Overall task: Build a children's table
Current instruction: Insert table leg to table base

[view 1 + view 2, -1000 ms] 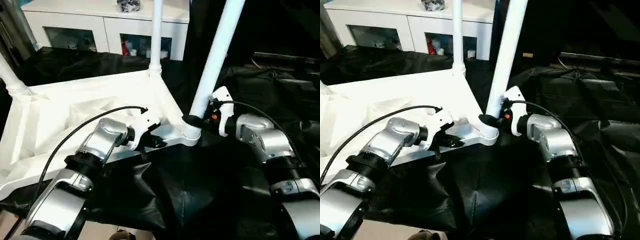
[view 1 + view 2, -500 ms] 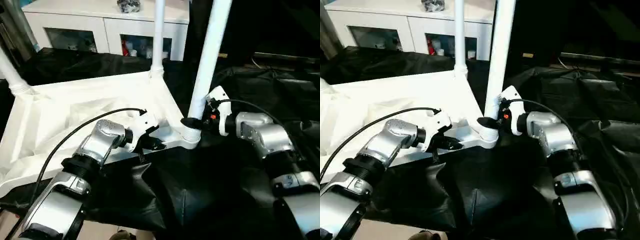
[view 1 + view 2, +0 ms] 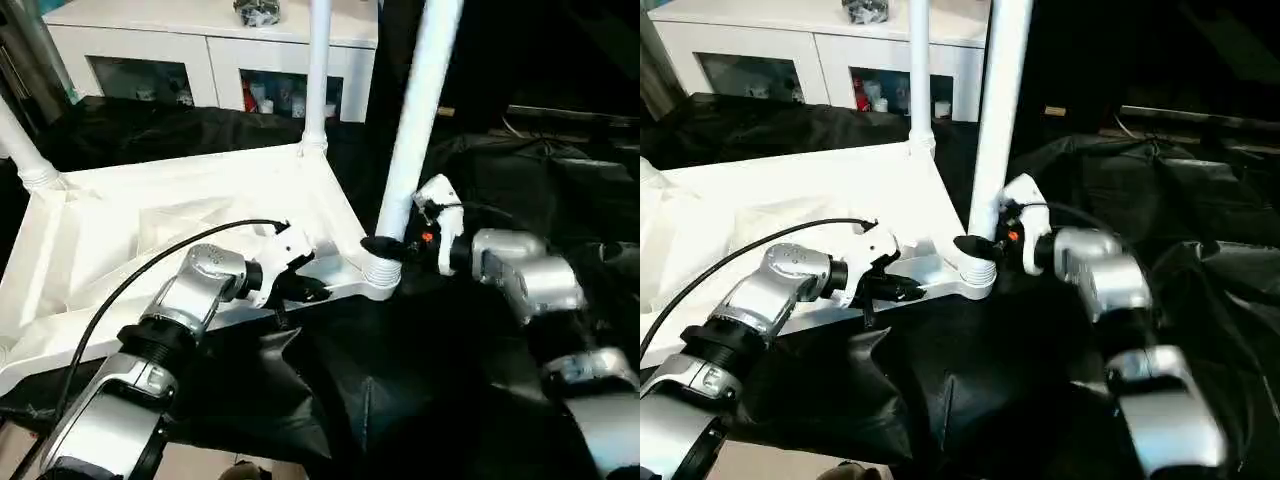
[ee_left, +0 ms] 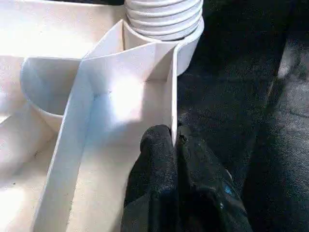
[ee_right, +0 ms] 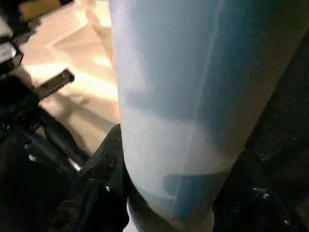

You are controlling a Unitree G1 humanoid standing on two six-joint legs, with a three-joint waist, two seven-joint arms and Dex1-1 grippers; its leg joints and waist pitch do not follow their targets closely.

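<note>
Tabletop [image 3: 150, 230] lies upside-down on black cloth [image 3: 400, 400], ribbed underside up, near-right corner socket [image 3: 381, 277] toward the robot. Far-right leg [image 3: 317, 70] stands seated in its socket; another leg [image 3: 20, 150] at the far-left corner, base seated as far as visible. Leg in hand [image 3: 415, 110] – long axis near vertical, slight lean, foot end running out the top of view, threaded end sitting in the near-right socket. R gripper [image 3: 385, 247] wraps this leg just above the socket, fingers either side of the tube, clamped on it from the robot's right; R wrist view has the tube between the black pads. L gripper [image 4: 175, 145] pinched tight on the thin edge wall of the top, just beside that same socket – wrist view shows the wall squeezed between the two fingers [image 4: 157, 150] – so it acts as the brace. Key relation: leg axis vs socket axis. Socket is directly below R gripper, L gripper beside it on the rim; R arm is the one on the leg, L arm nearer the tabletop. Judgement: next move wants the leg kept plumb over the socket while pressed/turned home; any lean risks a jam. How deep the ribbed end sits – can't tell fully, a few ribs are exposed above the collar. White cabinet [image 3: 210, 50] behind, not involved.
</note>
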